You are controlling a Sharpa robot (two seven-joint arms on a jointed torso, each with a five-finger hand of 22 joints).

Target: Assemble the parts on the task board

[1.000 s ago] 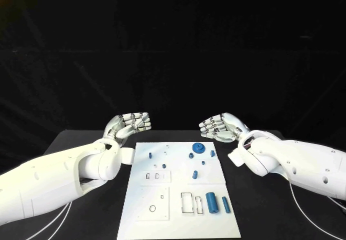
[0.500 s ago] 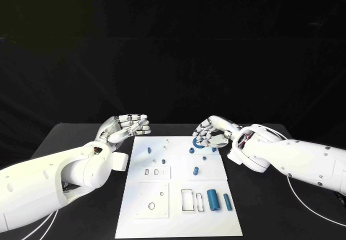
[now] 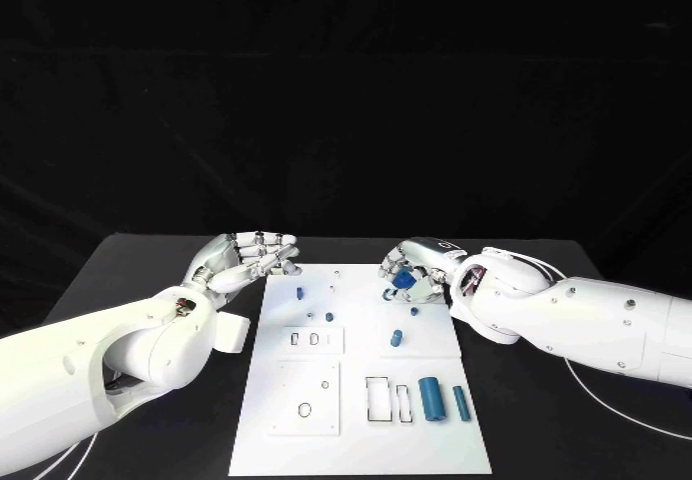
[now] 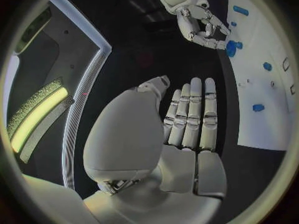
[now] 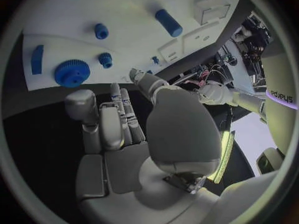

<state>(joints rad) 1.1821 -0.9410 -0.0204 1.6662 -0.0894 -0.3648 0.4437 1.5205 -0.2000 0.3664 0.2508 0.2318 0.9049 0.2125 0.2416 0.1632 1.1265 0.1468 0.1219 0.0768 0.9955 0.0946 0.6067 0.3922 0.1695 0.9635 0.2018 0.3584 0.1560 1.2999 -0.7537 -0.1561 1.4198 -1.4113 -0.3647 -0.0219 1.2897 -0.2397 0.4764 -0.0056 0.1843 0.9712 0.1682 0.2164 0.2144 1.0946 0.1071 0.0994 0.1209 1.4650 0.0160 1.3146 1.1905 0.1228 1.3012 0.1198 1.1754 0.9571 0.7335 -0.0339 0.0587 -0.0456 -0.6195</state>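
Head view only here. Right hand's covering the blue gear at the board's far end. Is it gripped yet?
Observer: Cannot tell. The right wrist view has the blue gear flat on the task board, just beyond the fingertips of the right hand, whose palm is empty.
Operator: Left hand carrying anything?
Observer: No. The left wrist view shows the left hand with straight fingers and nothing in it, over the black table beside the board.

left hand [image 3: 248, 255]: fingers extended, holds nothing | right hand [image 3: 415, 270]: fingers curled, empty
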